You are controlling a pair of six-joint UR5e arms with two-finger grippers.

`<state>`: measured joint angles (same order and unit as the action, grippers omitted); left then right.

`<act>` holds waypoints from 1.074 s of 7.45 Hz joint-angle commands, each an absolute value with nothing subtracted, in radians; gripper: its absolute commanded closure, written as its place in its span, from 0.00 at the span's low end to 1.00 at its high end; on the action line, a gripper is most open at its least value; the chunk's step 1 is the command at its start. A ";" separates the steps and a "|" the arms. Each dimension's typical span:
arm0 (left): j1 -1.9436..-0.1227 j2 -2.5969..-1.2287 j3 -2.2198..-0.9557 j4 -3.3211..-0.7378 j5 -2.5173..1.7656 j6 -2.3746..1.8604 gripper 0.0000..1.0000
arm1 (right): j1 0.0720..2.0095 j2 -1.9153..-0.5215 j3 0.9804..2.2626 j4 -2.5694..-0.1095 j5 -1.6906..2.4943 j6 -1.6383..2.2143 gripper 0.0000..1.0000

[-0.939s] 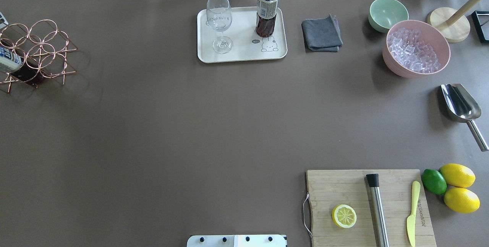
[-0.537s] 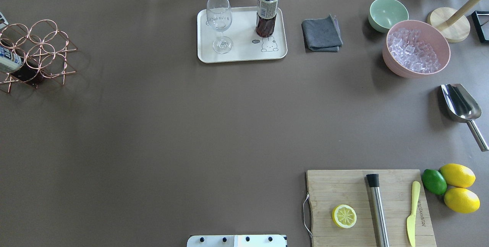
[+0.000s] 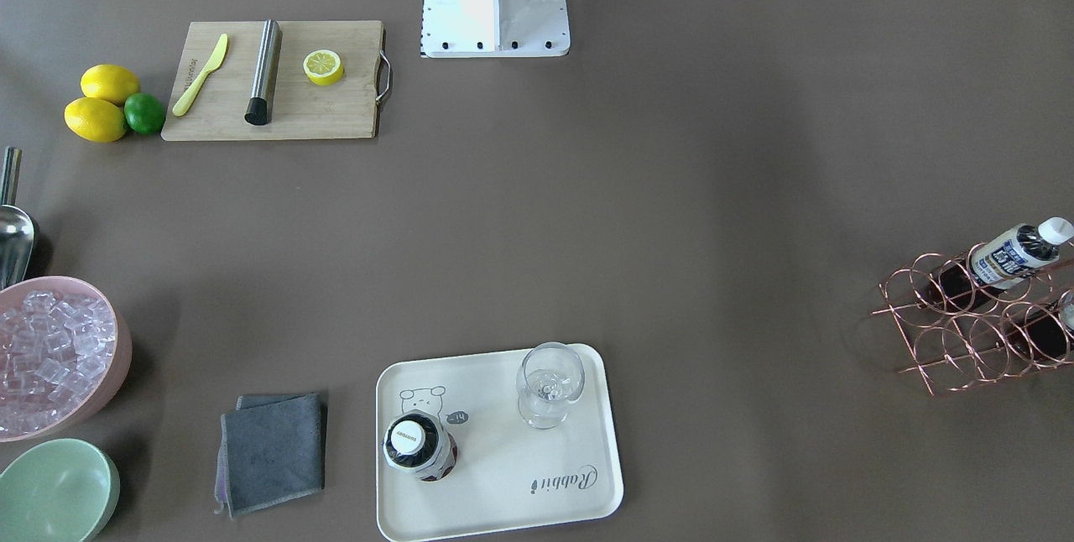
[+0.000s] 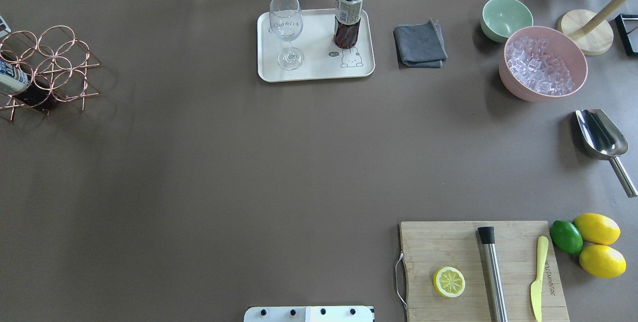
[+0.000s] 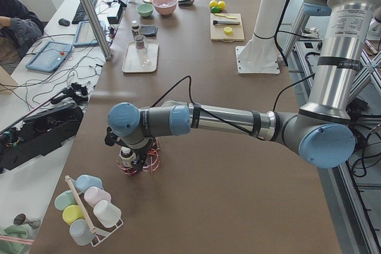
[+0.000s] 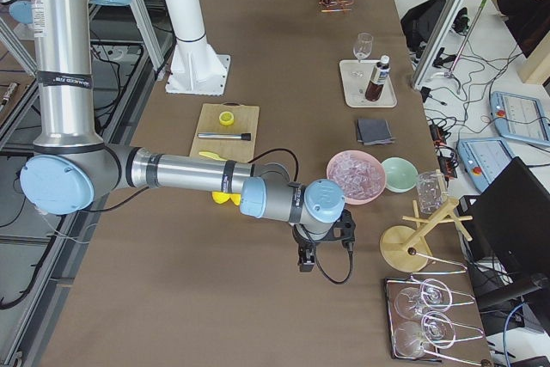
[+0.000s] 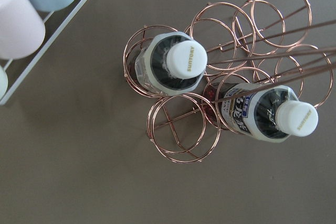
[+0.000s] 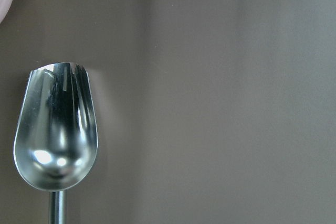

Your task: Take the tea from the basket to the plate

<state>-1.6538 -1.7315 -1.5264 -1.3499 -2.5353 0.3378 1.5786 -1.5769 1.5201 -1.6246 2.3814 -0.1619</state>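
Observation:
One tea bottle (image 4: 348,18) stands upright on the cream plate (image 4: 314,70), also in the front view (image 3: 418,444). Two more tea bottles (image 7: 173,64) (image 7: 268,116) sit in the rose-gold wire basket (image 7: 181,145) at the table's left end (image 4: 55,53). My left gripper (image 5: 132,159) hangs right above the basket; it shows only in the exterior left view, so I cannot tell if it is open or shut. My right gripper (image 6: 307,259) hangs over the scoop (image 8: 55,129) near the pink bowl; I cannot tell its state either.
A wine glass (image 4: 286,30) shares the plate. A grey cloth (image 4: 419,45), green bowl (image 4: 506,18) and pink bowl of ice (image 4: 543,63) lie to its right. A cutting board (image 4: 423,242), lemons and a lime sit front right. A rack of cups (image 5: 89,209) stands beside the basket.

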 commanded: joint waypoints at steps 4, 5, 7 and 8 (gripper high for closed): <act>-1.641 -1.671 -1.520 -1.362 -2.484 0.019 0.02 | 1.578 -1.577 1.520 -1.626 2.381 -0.161 0.00; -1.641 -1.677 -1.528 -1.361 -2.477 -0.004 0.02 | 1.578 -1.577 1.522 -1.626 2.381 -0.161 0.00; -1.634 -1.674 -1.554 -1.365 -2.386 -0.018 0.02 | 1.578 -1.577 1.523 -1.626 2.381 -0.161 0.00; -1.628 -1.664 -1.560 -1.400 -2.381 -0.014 0.02 | 1.578 -1.577 1.523 -1.626 2.381 -0.163 0.00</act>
<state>-1.6367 -1.6739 -1.5427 -1.3647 -2.4231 -0.0142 1.5785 -1.5769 1.5224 -1.6260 2.3807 -0.1611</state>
